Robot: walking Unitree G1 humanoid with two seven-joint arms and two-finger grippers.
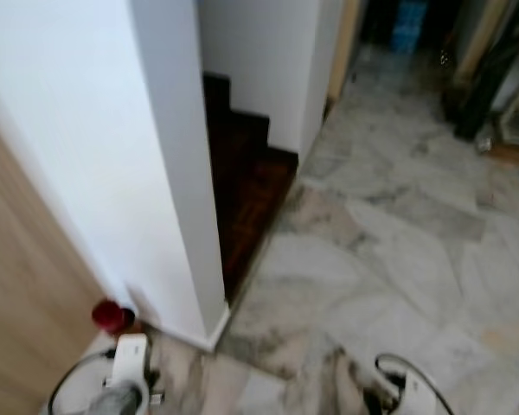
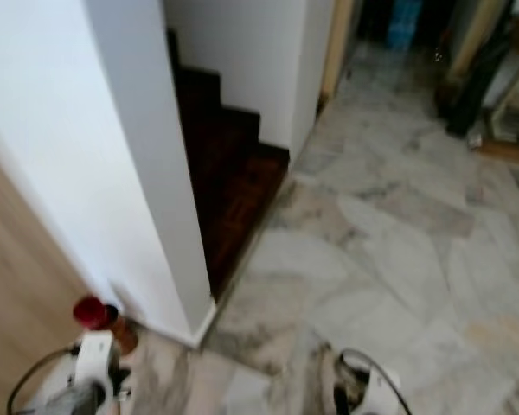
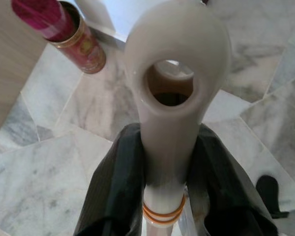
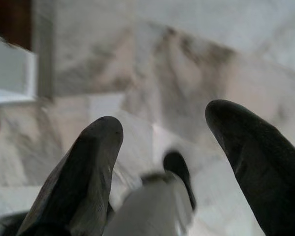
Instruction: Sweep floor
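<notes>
At the bottom left of the head view, the left arm (image 1: 125,367) shows a white, rounded wrist housing above a silver-grey section, with a thin black cable looping out to its side. At the bottom right, the right arm (image 1: 406,389) shows a white casing ringed by another curved black cable, with dark parts beneath. In the right wrist view, the right gripper (image 4: 162,162) has two fingers (image 4: 83,172) of matte black, rounded at the tips. The left gripper (image 3: 167,196) has fingers (image 3: 113,191) of dark, faintly ribbed material.

Left fingers (image 3: 113,191) clamped together; right fingers (image 4: 88,162) spread apart.
</notes>
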